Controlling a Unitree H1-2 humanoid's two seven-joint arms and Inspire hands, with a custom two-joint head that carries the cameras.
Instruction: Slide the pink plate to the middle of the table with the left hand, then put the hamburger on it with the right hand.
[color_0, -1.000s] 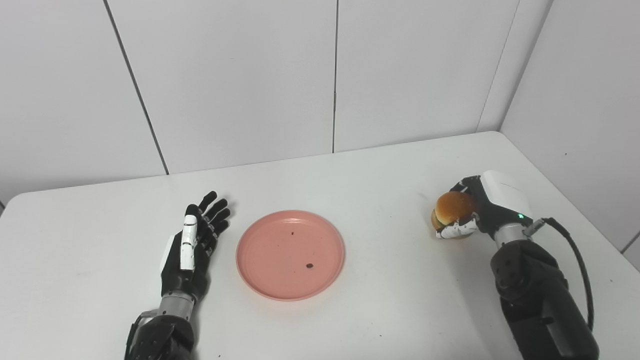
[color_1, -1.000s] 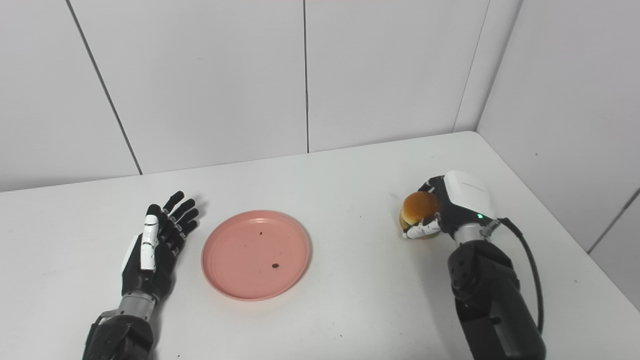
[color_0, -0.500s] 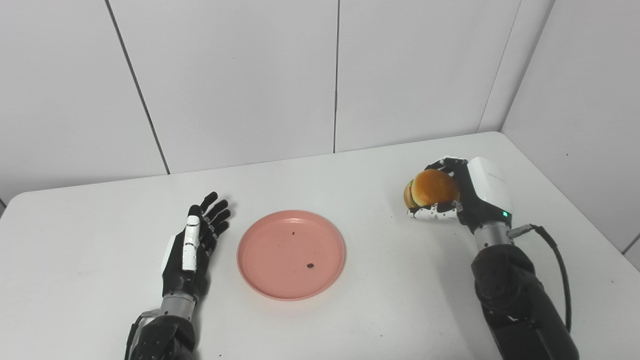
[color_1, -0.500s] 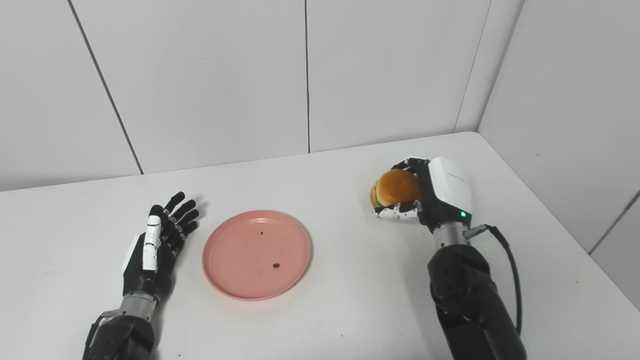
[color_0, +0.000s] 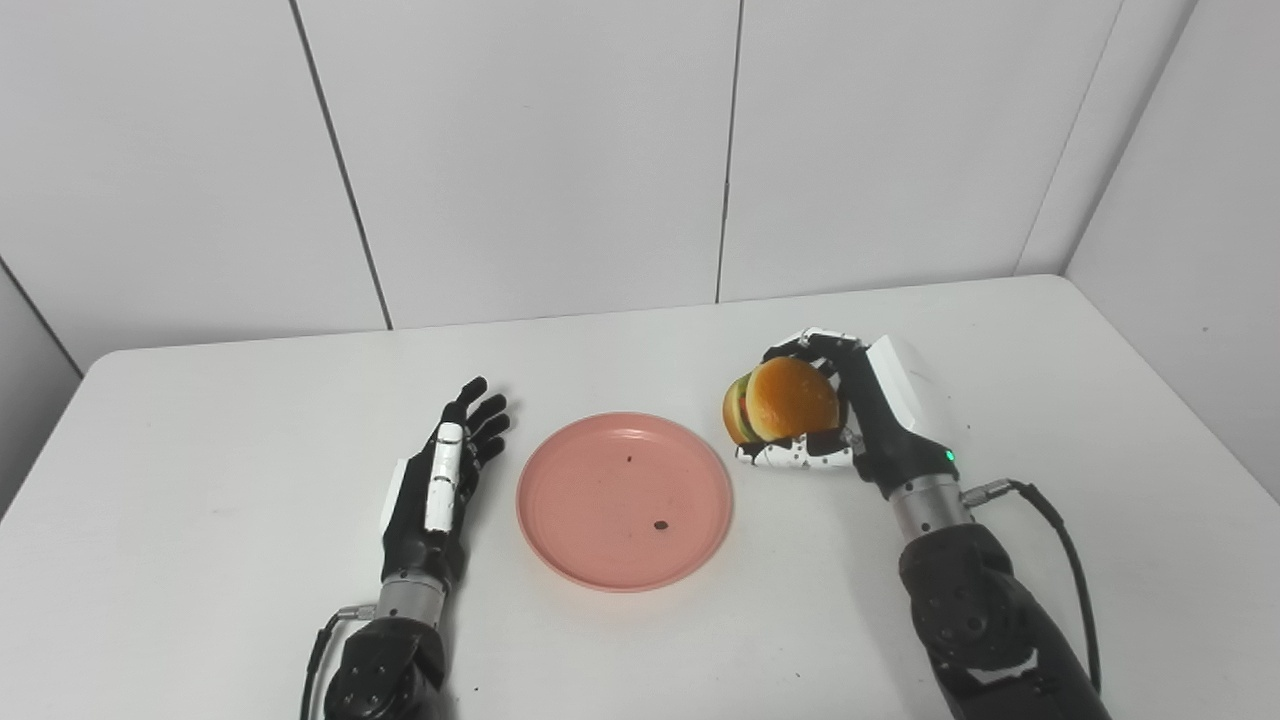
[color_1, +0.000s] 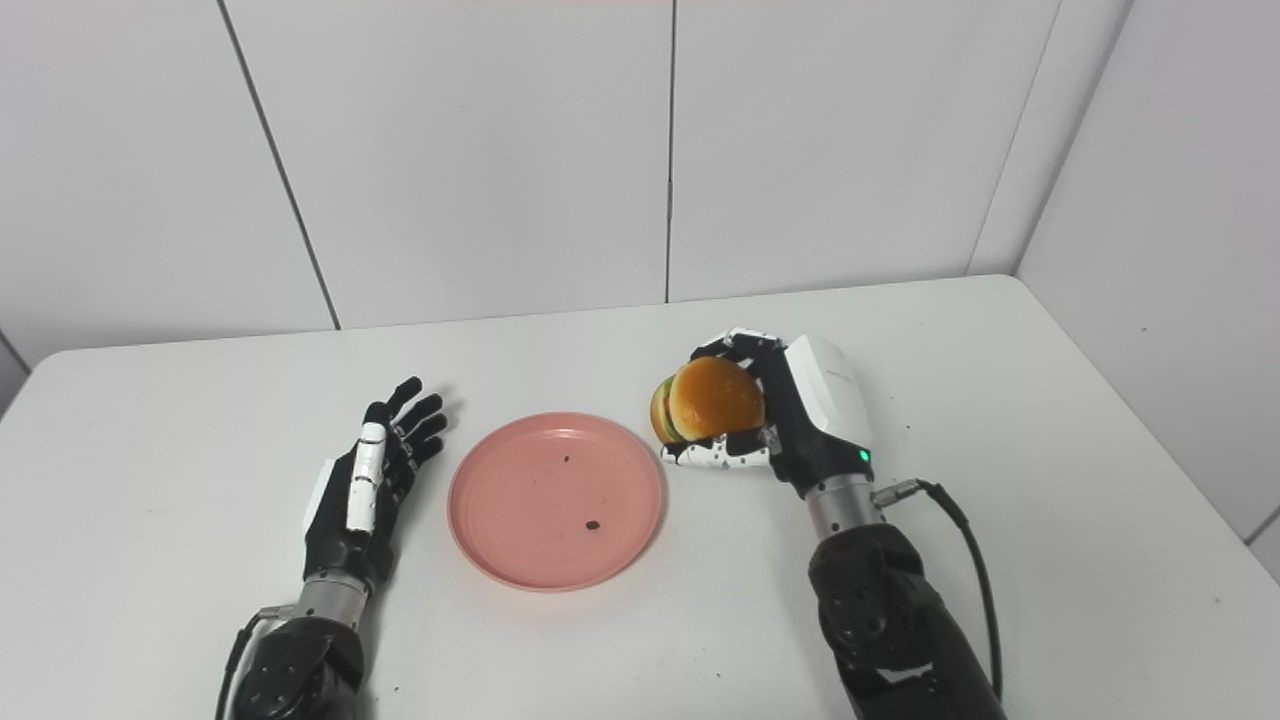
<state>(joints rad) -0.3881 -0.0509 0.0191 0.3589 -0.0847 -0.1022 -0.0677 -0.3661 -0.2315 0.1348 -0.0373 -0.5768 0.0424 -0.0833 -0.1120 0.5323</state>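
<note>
Right hand (color_0: 860, 420) is clamped on the burger (color_0: 785, 400), held clear of the table (color_0: 200, 420) just right of the plate (color_0: 625, 500) for set-down; left hand (color_0: 435, 490) is held on edge beside it, fingers apart, empty.

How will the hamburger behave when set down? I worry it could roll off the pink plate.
The hamburger, held tilted on edge in the right hand, looks rounded, so released that way it might roll. Laid flat it would probably sit steady. The pink plate has a low raised rim that should help stop it.
</note>
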